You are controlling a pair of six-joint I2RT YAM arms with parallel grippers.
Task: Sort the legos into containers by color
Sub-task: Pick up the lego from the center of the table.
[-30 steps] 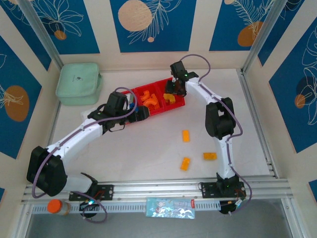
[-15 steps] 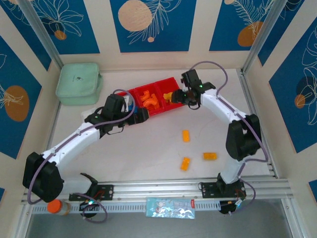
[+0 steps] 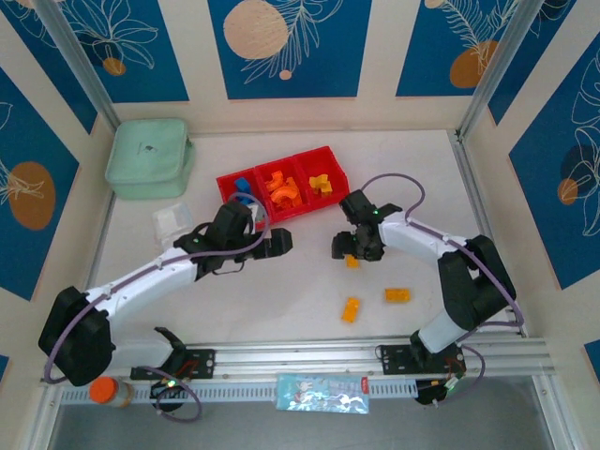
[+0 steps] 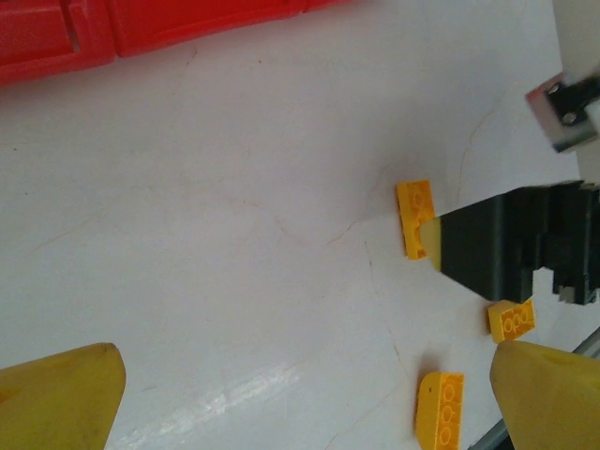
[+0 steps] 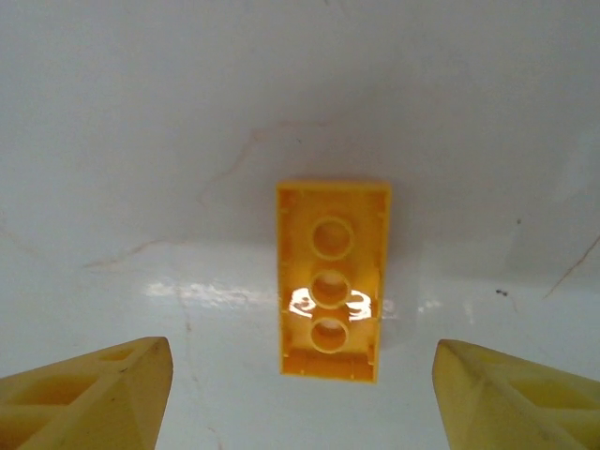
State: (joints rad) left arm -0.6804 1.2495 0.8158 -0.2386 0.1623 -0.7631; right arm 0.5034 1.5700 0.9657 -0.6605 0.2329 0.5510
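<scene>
The right gripper (image 5: 300, 370) has left the red tray (image 3: 225, 178) and is now over a yellow brick (image 5: 332, 281) mid-table, jaws apart, empty, ready to grab. The left gripper (image 4: 305, 394) is wide apart too, and empty.

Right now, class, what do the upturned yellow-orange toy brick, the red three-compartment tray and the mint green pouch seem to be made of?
The upturned yellow-orange toy brick: hard moulded plastic, glossy; it mirrors light, edges crisp. The red three-compartment tray: likely rigid plastic, smooth, slight sheen. The mint green pouch: probably soft fabric or foam; matte, rounded corners.
</scene>
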